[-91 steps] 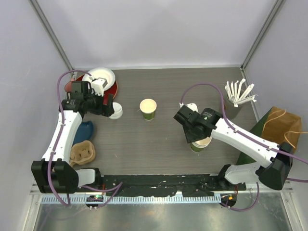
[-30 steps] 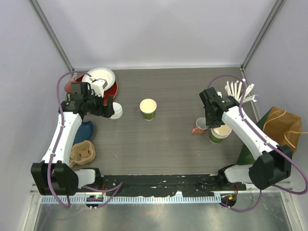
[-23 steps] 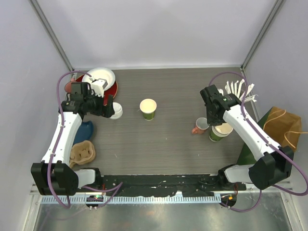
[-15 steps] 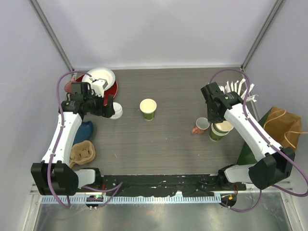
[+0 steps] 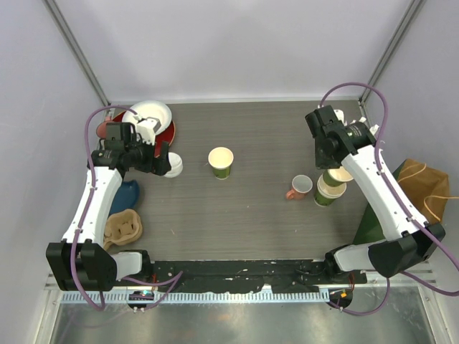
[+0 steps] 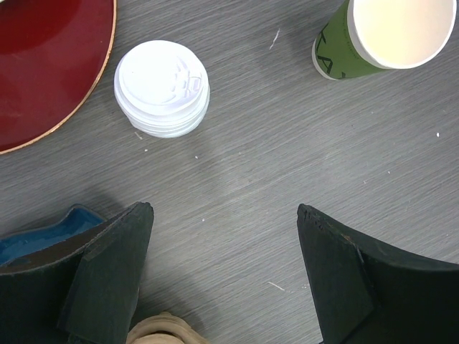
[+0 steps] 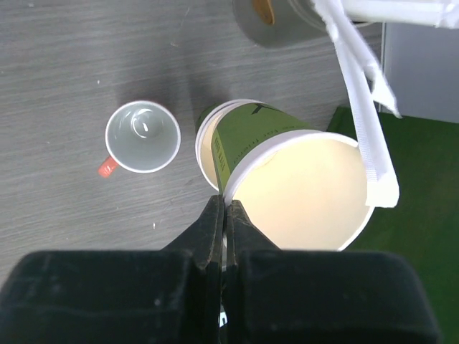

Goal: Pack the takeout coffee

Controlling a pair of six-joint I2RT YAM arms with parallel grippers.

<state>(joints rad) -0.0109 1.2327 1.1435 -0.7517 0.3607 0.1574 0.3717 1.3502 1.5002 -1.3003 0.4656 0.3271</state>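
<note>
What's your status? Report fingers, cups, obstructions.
Right fingers shut on green cup rim, cup tilted over the cup stack. Left fingers open above the lid stack, holding nothing. Orange-red-handled mug beside the cup stack.

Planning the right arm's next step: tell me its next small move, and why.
Probably move the right gripper left, to the open table. It is shut on the rim of the upper green cup, which tilts with its base already out of the lower cup, and the small mug stands close beside. The cups are already separated, so it should move across without knocking the mug.
</note>
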